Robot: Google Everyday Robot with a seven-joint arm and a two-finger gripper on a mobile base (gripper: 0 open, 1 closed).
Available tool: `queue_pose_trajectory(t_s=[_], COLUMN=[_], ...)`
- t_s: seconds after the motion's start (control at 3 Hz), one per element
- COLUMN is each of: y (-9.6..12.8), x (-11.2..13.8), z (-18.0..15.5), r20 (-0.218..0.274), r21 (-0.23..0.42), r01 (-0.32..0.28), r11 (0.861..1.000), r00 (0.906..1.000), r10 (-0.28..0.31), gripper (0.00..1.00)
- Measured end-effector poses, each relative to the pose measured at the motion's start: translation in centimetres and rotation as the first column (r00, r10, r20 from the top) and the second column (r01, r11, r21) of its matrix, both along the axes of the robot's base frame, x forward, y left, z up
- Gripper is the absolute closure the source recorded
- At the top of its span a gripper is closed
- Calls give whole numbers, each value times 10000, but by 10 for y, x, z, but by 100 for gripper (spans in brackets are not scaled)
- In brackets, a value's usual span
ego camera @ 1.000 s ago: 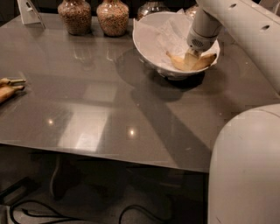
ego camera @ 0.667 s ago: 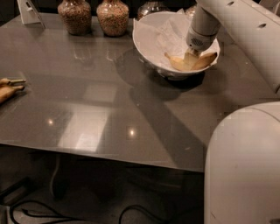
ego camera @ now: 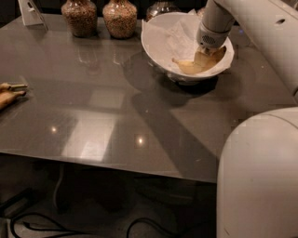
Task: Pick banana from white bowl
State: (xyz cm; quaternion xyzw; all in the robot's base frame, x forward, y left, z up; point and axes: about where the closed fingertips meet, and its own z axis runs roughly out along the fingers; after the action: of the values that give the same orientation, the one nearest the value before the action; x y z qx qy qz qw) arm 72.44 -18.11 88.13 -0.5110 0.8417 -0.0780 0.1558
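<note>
The white bowl (ego camera: 158,44) with a crumpled white paper liner stands at the back of the grey table, just right of centre. The yellow banana (ego camera: 188,66) lies curved in the bowl's right half. My gripper (ego camera: 205,55) reaches down into the bowl from the upper right and sits right on the banana's right part. The white arm covers the bowl's far right rim.
Two round glass jars of brownish grains (ego camera: 81,16) (ego camera: 120,17) stand behind the bowl to the left, with a third glass jar (ego camera: 160,7) behind it. A tan-brown banana-like object (ego camera: 9,93) lies at the table's left edge. My white base (ego camera: 258,176) fills the lower right.
The gripper has shut and risen slightly, and the banana has shifted; the gripper stays down in the bowl on the banana.
</note>
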Motion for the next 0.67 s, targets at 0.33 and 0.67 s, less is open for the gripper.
queue_pose_trajectory(t_s=[0.33,0.67], y=[3,3], x=[-4,-13], z=[24,56], r20=[602,1362], r21=[230,434], r01=[-197,-393], r11=[9995,9983], r00=[9980,9901], r10=[183,330], gripper=[100,100])
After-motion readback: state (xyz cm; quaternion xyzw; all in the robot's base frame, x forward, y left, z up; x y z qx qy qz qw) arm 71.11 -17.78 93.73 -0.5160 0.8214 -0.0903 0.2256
